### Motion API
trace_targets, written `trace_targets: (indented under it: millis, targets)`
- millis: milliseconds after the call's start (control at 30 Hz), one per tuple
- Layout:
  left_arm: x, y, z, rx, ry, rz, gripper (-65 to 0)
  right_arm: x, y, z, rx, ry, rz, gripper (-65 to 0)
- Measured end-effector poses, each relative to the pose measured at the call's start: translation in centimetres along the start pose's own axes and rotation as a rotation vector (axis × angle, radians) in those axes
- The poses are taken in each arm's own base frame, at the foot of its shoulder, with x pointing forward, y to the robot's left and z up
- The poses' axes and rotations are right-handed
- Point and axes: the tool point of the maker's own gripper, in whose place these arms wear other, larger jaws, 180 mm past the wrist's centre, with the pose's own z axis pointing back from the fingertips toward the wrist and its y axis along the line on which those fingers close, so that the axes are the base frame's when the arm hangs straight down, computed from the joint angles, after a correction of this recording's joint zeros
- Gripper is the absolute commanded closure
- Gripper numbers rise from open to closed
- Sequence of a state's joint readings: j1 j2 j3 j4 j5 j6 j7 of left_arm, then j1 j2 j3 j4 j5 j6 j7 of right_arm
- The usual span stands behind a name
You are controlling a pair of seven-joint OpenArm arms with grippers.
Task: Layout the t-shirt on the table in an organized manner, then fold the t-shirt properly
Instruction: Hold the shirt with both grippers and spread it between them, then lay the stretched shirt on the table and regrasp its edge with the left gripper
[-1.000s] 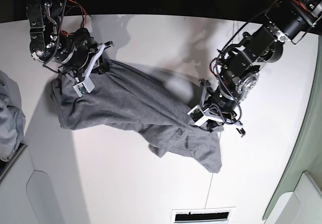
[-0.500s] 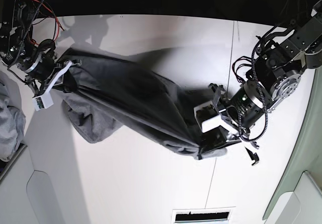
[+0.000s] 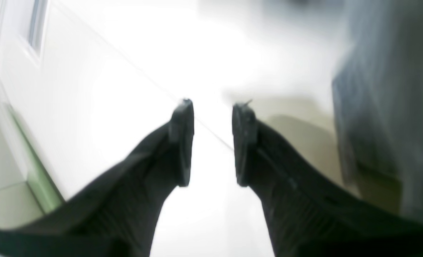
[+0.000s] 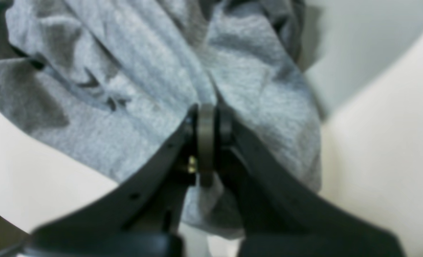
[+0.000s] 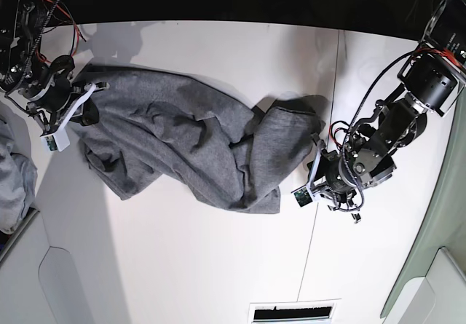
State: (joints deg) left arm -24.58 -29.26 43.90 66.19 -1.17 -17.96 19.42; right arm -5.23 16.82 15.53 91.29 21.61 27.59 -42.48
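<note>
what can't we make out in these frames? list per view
- Left wrist view: motion blur; the t-shirt is a grey smear at the right edge. The left gripper is open and empty.
- Right wrist view: the fingers of the right gripper hide the pinched hem; collar and sleeves out of frame.
- Base view: shirt folds over itself, sleeves untraceable; pale cloth bundle cut off at the left edge.

Left wrist view blurred; t-shirt cut off at right edge (only smeared grey shape).

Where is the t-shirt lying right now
In the base view the t-shirt lies crumpled across the white table, left of its dark seam, its left end pinched in the right claw, its right end beside the open left claw.
</note>
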Motion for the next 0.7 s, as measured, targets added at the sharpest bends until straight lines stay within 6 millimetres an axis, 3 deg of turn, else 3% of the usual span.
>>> trace_targets:
  millis: [133, 233, 300, 367, 467, 567, 633, 700]
  targets:
    - [0.7, 1.0, 2.8, -0.021, -0.066, 0.026, -20.9, 0.3, 0.2, 0.0, 0.010, -0.016, -0.009, 0.0]
    - [2.2, 1.6, 6.0, -0.020, -0.105, 0.014, -20.9, 0.4, 0.3, 0.0, 0.014, -0.021, -0.018, -13.9]
    - [3.6, 0.1, 7.8, -0.068, -0.139, -0.014, -20.9, 0.7, 0.6, 0.0, 0.031, -0.035, -0.033, -18.3]
    - [4.7, -2.9, 9.3, -0.146, -0.182, -0.034, -20.9, 1.2, 1.0, 0.0, 0.056, -0.058, -0.054, -18.3]
    - [4.3, -5.9, 9.9, -0.197, -0.181, -0.026, -22.6, 1.5, 1.2, 0.0, 0.067, -0.069, -0.063, -18.3]
    - [2.6, -7.7, 9.7, -0.192, -0.139, -0.005, -31.2, 1.4, 1.2, 0.0, 0.067, -0.065, -0.062, -18.3]
    - [1.5, -7.8, 9.2, -0.116, -0.101, 0.008, -33.6, 1.5, 1.2, 0.0, 0.068, -0.066, -0.063, -18.3]
    - [0.9, -6.4, 8.8, 0.006, -0.079, 0.020, -33.6, 1.4, 1.2, 0.0, 0.067, -0.063, -0.062, -18.3]
